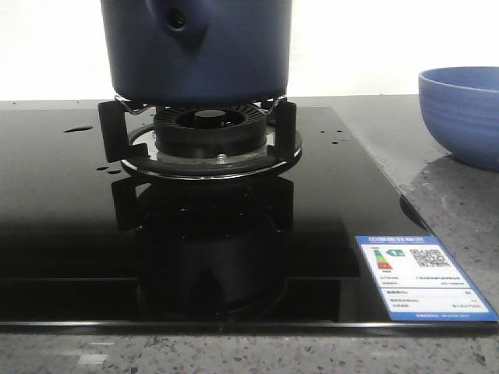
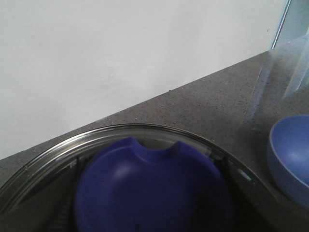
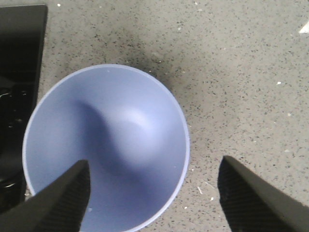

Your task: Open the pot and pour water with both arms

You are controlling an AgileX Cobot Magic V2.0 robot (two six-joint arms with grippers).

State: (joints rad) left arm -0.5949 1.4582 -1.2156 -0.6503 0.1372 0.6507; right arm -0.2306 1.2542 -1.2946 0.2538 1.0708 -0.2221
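The dark navy pot (image 1: 199, 54) stands on the gas burner (image 1: 210, 136), its handle socket (image 1: 178, 19) facing me; its top is cut off in the front view. In the left wrist view a glass lid (image 2: 120, 135) with a steel rim and a big blue knob (image 2: 154, 193) fills the near field; my left fingers show as dark blurs on both sides of the knob. Small water drops (image 1: 78, 129) lie on the black cooktop (image 1: 62, 234). My right gripper (image 3: 152, 198) is open above the lighter blue bowl (image 3: 106, 145), one finger over the bowl, the other over the counter.
The lighter blue bowl (image 1: 464, 113) stands on the grey speckled counter (image 3: 241, 72) right of the cooktop; it also shows in the left wrist view (image 2: 292, 159). A blue-and-white energy label (image 1: 421, 284) is stuck on the cooktop's front right corner. A white wall is behind.
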